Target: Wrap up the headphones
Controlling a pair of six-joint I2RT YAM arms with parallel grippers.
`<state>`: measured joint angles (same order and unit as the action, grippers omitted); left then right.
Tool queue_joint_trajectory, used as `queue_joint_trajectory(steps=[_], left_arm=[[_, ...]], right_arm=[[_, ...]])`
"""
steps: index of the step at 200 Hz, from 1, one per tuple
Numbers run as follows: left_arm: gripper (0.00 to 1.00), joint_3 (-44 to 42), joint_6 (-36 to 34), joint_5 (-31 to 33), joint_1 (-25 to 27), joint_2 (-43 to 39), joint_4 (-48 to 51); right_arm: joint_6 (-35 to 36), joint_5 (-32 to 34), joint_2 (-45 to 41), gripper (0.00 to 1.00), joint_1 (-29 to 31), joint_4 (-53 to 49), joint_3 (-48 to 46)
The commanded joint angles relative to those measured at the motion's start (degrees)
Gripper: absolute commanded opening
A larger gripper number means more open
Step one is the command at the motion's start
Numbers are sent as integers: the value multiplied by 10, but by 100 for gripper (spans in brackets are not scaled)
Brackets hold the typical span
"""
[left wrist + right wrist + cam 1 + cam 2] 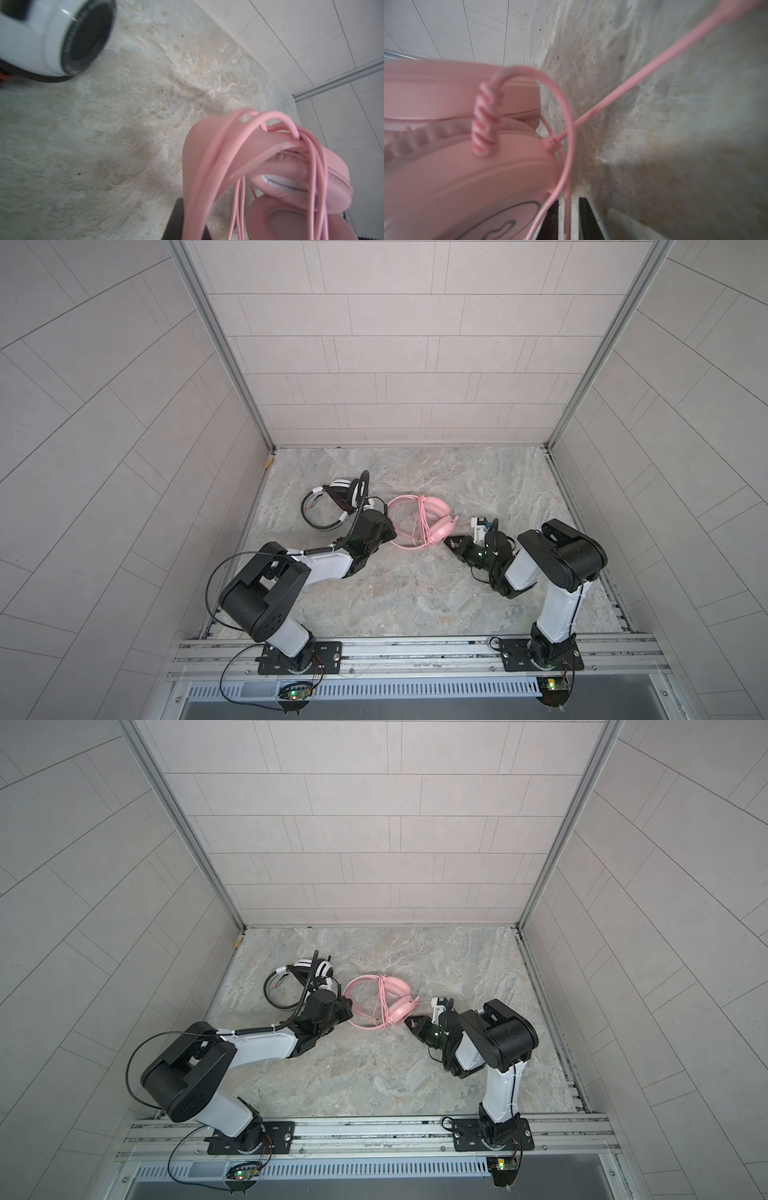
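The pink headset [419, 522] lies near the middle of my marble tabletop [415, 597], slightly toward the far side, its headband arching to the left and its two ear cups stacked on the right. Its pink cable [423, 517] is looped several times across the band and cups, with one strand running off to the right. Just to its left, and a little farther back, lies the white-and-black striped headset [336, 499] with its black headband curving in an arc on the table. My left gripper [388, 531] sits at the left edge of the pink headband; in the left wrist view the band passes right beside one dark finger [176, 220], but I cannot tell whether the jaws are apart or clamped on it. My right gripper [451, 545] sits just beside the near ear cup; in the right wrist view its two dark fingers [550, 220] stand a narrow gap apart, with thin pink cable strands running down between them, and I cannot tell whether they pinch the cable. Pale tiled walls [395, 344] enclose the table on three sides.
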<state>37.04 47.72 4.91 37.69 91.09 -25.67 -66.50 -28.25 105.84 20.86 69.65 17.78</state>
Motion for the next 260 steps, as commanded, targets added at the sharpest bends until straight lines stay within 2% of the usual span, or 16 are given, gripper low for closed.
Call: queue_joint_trajectory(steps=[1, 17, 48, 75, 111, 151, 166, 183, 205, 221, 240, 248, 260], left_arm=[[18, 31, -59, 12, 47, 9, 55], [21, 32, -82, 23, 65, 6, 82], [27, 33, -92, 6, 76, 11, 106], [27, 29, -71, -28, 76, 32, 74], [27, 59, -65, -56, 88, 64, 74], [29, 53, -65, -63, 92, 61, 73], [29, 55, -41, -70, 93, 68, 63], [29, 60, -26, -86, 95, 79, 41], [25, 61, -23, -88, 96, 76, 30], [24, 59, -31, -85, 94, 63, 48], [24, 42, -33, -72, 84, 50, 45], [24, 28, -29, -77, 73, 44, 28], [18, 10, -20, -81, 55, 36, 3]], right_arm=[[53, -9, -37, 15, 8, -98, 27], [96, 0, -75, 17, 8, -189, 47], [188, 33, -155, 22, 11, -403, 95], [242, 35, -183, 21, 27, -509, 138], [261, 23, -158, 20, 71, -535, 173], [256, -36, -136, 19, 75, -498, 191], [257, -68, -127, 19, 84, -483, 196], [235, -99, -108, 9, 101, -426, 193], [174, -122, -78, 9, 108, -302, 180], [165, -142, -70, 10, 103, -274, 164], [211, -151, -89, 9, 96, -351, 173], [254, -138, -104, 9, 97, -420, 182], [343, -90, -134, 9, 104, -562, 214]])
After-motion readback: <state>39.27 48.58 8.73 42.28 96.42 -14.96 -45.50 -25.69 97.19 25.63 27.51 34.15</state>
